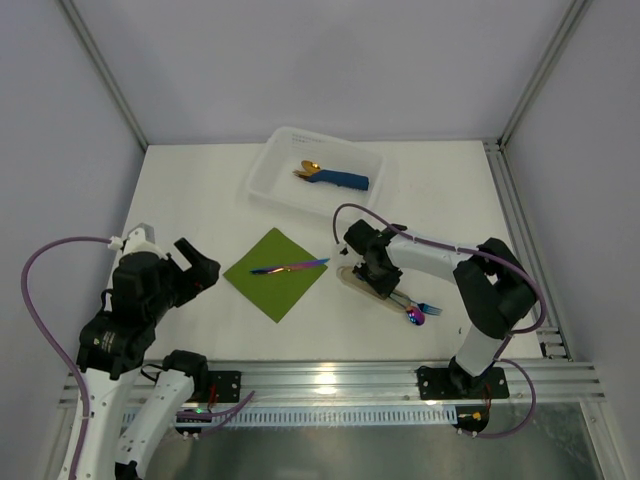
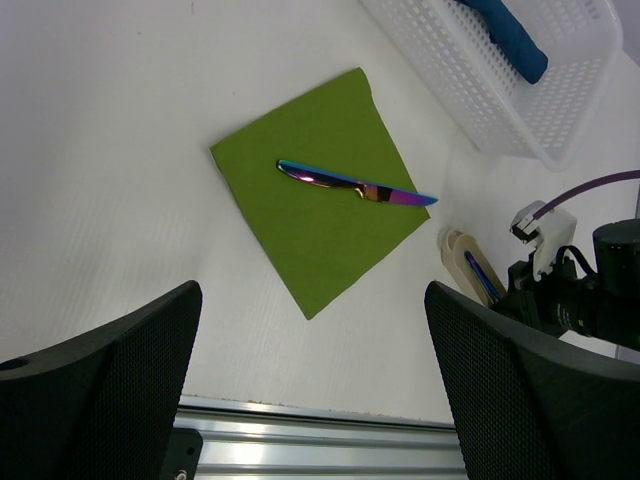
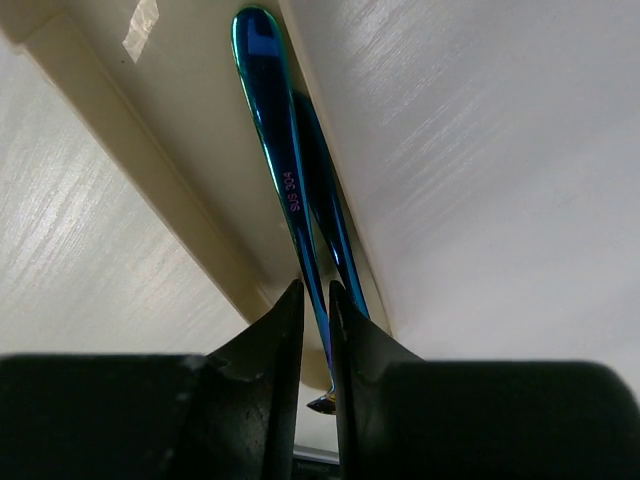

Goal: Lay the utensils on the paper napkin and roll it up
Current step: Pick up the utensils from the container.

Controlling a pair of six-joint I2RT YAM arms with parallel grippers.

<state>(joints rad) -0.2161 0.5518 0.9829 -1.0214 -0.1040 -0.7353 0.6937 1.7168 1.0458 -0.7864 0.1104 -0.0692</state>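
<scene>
The olive-green paper napkin (image 1: 275,273) (image 2: 320,205) lies flat like a diamond left of centre. One rainbow-sheen knife (image 1: 290,267) (image 2: 355,187) rests across it. Two more utensils (image 1: 415,312) lie with their handles in a beige oblong holder (image 1: 362,283) (image 3: 190,170). My right gripper (image 1: 378,278) (image 3: 316,292) is low over that holder, its jaws pinched on one slim blue handle (image 3: 283,165). The second handle (image 3: 330,215) lies just beside it, outside the jaws. My left gripper (image 1: 197,270) (image 2: 312,300) hovers open near the napkin's left corner, holding nothing.
A white mesh basket (image 1: 275,160) (image 2: 560,110) stands at the back with a blue rolled napkin and gold cutlery (image 1: 335,178) inside. An aluminium rail (image 1: 330,378) runs along the near table edge. Frame posts rise at the back corners.
</scene>
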